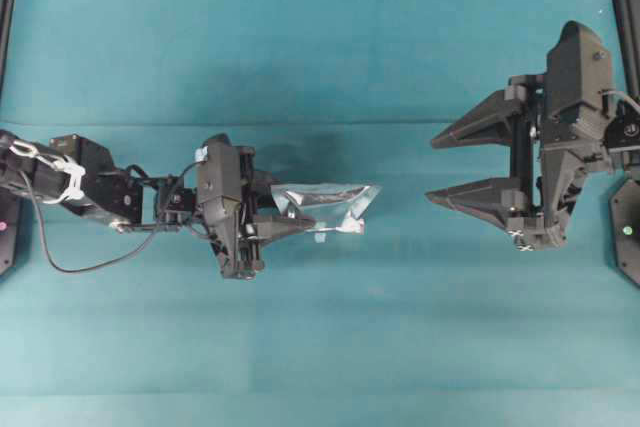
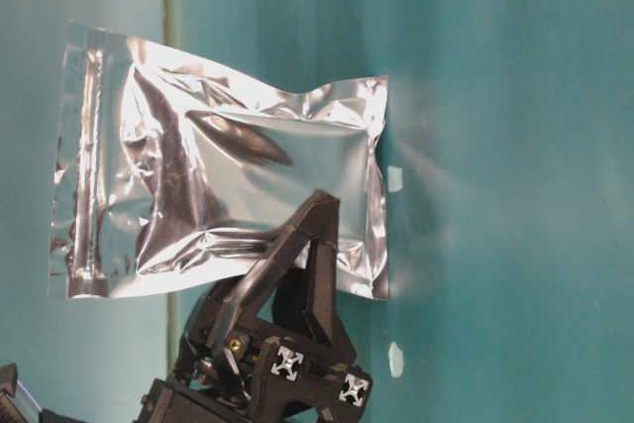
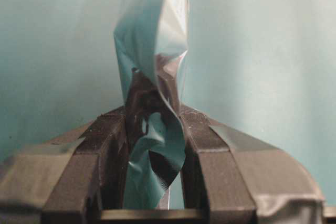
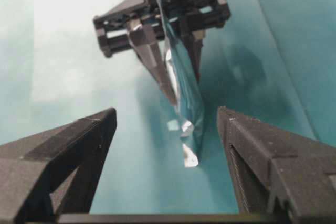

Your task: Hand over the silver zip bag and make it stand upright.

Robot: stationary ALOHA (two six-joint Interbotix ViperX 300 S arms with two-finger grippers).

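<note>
The silver zip bag (image 1: 330,205) is a crinkly foil pouch standing on the table, edge-on from above. My left gripper (image 1: 292,219) is shut on its left part, with the foil pinched between the fingers (image 3: 207,145). In the table-level view the silver zip bag (image 2: 228,180) stands broadside in the left gripper (image 2: 315,220). My right gripper (image 1: 462,162) stands wide open to the right of the bag, apart from it, jaws pointing at it. The right wrist view shows the bag (image 4: 184,85) ahead between the open fingers (image 4: 79,145).
A teal cloth (image 1: 320,47) covers the table. A small white scrap (image 2: 395,359) and another (image 2: 394,178) lie on the cloth. Dark frame posts (image 1: 8,7) stand at the left and right edges.
</note>
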